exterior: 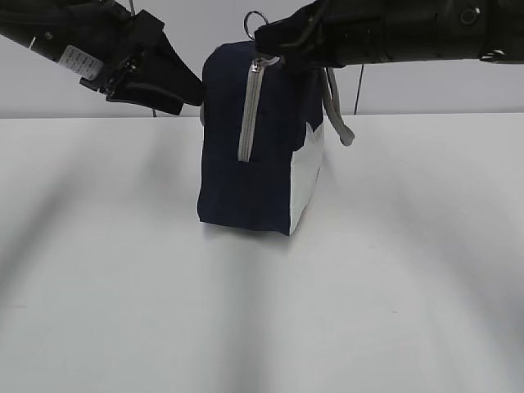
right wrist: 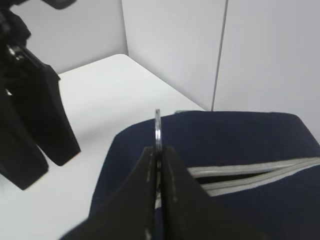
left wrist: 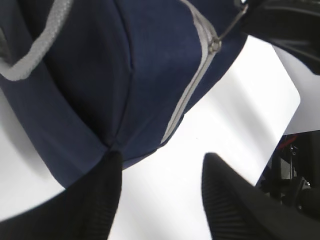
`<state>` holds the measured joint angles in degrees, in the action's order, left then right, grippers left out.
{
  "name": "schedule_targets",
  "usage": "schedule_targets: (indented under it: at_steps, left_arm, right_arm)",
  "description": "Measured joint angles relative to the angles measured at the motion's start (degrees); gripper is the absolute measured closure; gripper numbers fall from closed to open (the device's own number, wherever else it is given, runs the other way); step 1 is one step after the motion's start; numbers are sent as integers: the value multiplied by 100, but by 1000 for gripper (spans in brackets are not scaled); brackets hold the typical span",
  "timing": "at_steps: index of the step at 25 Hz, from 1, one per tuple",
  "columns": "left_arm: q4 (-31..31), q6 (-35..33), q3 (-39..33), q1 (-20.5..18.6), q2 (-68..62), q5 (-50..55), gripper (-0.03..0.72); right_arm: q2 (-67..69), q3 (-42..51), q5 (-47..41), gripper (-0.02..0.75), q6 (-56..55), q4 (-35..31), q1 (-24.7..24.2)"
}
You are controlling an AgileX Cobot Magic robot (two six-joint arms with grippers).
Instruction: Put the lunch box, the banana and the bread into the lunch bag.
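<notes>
The navy lunch bag (exterior: 250, 172) stands upright mid-table, with a grey zipper (exterior: 249, 110) down its near end and a white lower side panel. My right gripper (exterior: 264, 39) is shut on the metal ring pull (right wrist: 158, 127) at the bag's top. The zipper along the top (right wrist: 250, 175) shows a narrow gap. My left gripper (left wrist: 162, 192) is open, its left finger against the bag's left edge (left wrist: 107, 150); it is beside the bag's upper left in the exterior view (exterior: 190, 92). The lunch box, the banana and the bread are out of view.
A grey strap handle (exterior: 337, 115) hangs off the bag's right side, and another shows in the left wrist view (left wrist: 37, 50). The white table (exterior: 262, 311) spreads around the bag. A pale wall stands behind.
</notes>
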<state>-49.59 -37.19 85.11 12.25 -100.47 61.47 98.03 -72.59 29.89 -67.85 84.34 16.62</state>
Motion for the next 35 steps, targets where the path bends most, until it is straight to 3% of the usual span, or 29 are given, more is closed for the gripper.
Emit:
schedule_targets:
  at_steps: [9, 18, 35]
  left_arm:
    - [-416, -441, 0, 0, -282, -172, 317]
    - [-780, -900, 0, 0, -393, -310, 317]
    - [-1113, -1269, 0, 0, -457, -520, 318]
  right_arm:
    - [13, -248, 189, 754, -585, 705, 0]
    - [13, -261, -288, 754, -618, 725, 0]
    - [13, -261, -97, 754, -680, 725, 0]
